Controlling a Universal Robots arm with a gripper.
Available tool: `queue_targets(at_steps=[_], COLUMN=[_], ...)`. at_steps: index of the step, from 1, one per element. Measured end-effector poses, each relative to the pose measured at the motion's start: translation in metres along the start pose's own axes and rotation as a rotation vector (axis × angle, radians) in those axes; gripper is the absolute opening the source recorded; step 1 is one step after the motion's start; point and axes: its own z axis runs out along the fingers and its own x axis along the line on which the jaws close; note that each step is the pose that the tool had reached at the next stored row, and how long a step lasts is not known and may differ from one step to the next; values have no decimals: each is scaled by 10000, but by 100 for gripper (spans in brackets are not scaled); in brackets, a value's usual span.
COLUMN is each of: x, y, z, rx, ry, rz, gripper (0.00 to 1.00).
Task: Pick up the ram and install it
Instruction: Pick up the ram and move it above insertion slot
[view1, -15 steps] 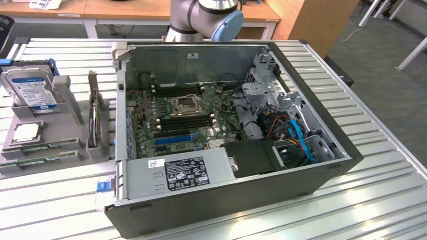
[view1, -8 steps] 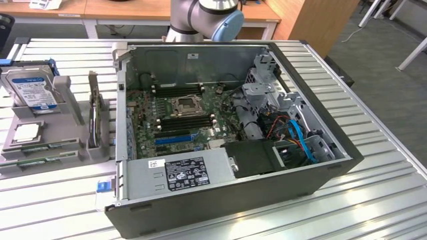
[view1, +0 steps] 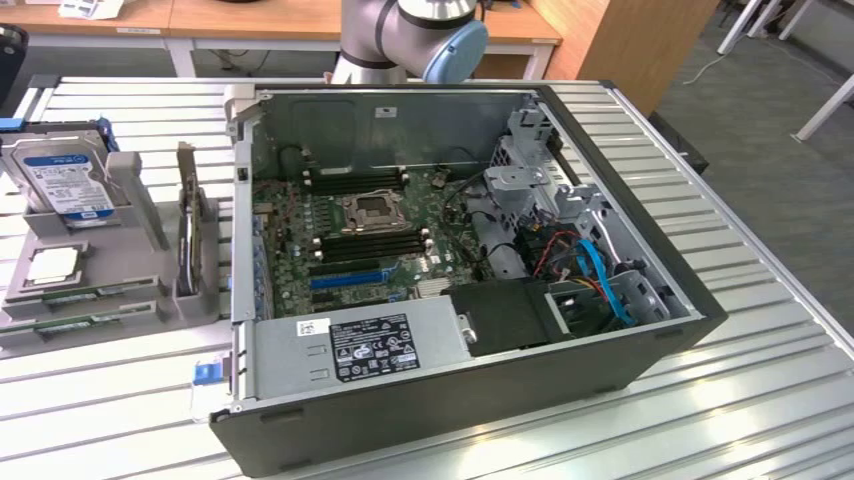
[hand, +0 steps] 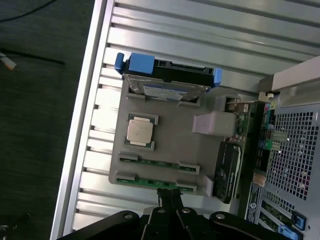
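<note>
**Closed gripper at the fixture's outer edge; both ram sticks seated in their clips**

In the wrist view the gripper (hand: 169, 194) has its jaws pressed together with nothing between them; its tips hang at the outer edge of the grey fixture (hand: 170, 145), just beside the outer ram stick (hand: 150, 181); whether they touch it cannot be told. That stick stands on edge in its end clips along the fixture's rim; the inner ram stick (hand: 157, 162) lies parallel just beside it, toward the processor chip (hand: 140, 131). Past the chip the hard drive (hand: 167, 85) stands on edge at the fixture's far end; an expansion card (hand: 227, 170) stands on edge along the side facing the computer case (hand: 295, 160), close against it. On the opposite side a strip of bare slats separates the fixture from the table's edge rail (hand: 82, 135); dark floor lies beyond.

In the exterior view the case lies on its side, open upward, to the exterior view's right of the fixture; the motherboard (view1: 360, 225) is walled in by the case rim, with the power supply (view1: 354, 345) along the near edge and the drive cage (view1: 534, 200) to the exterior view's right; the arm's base (view1: 407, 35) stands behind the case.
</note>
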Motion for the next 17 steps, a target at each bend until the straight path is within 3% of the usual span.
queue_targets(at_steps=[17], x=[0], y=[0], z=[0], rx=[-42], ry=[49], rz=[-1725], gripper=[10])
